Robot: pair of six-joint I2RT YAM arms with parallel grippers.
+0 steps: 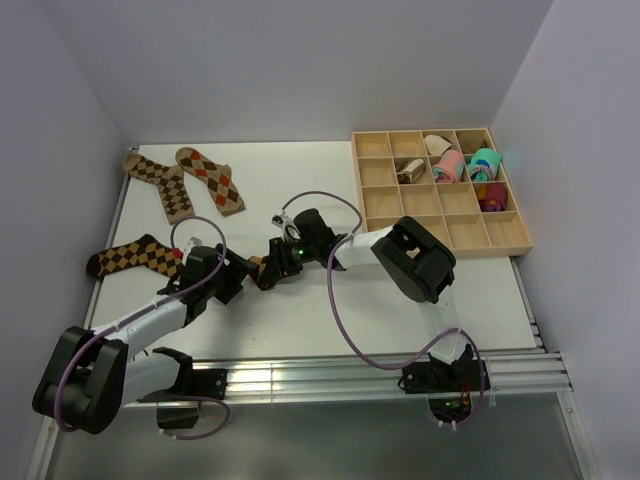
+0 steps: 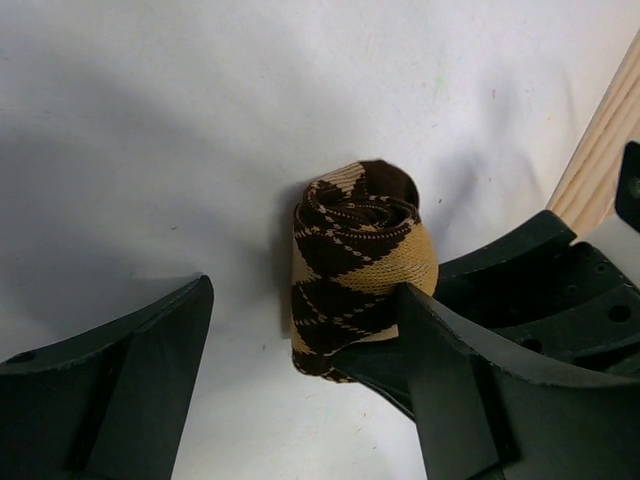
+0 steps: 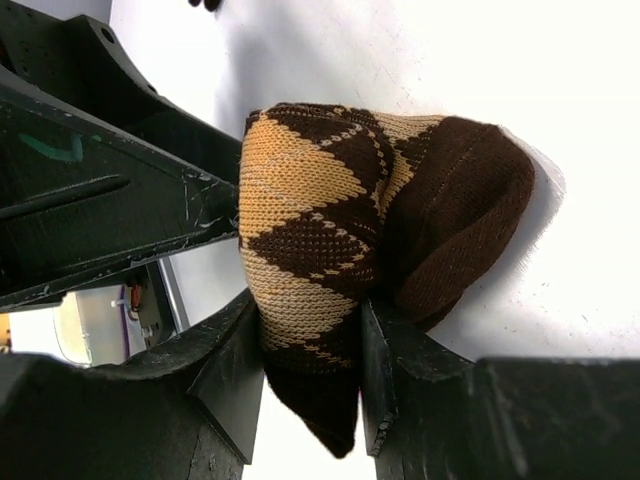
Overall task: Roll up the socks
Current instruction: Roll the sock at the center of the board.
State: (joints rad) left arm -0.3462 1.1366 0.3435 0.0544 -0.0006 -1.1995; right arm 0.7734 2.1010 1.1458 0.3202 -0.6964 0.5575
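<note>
A rolled argyle sock point(image 3: 330, 230) is held near the middle of the surface, a little toward its left and near edges. The right claw point(image 3: 310, 350) is closed narrowly on the lower part of the bundle, and only that part is pinched. The left claw point(image 2: 305, 300) is spread wide with nothing held, and the roll is seen just ahead of the gap between its fingers. The dark brown end point(image 3: 460, 220) bulges outside the grip and is not tucked in. If the pinch is loosened before that end is secured, the coil may be expected to spring open. With so little knit caught, the bundle could be pulled free when lifted. The two claws are crowded together, so one could be struck if the left is closed carelessly
</note>
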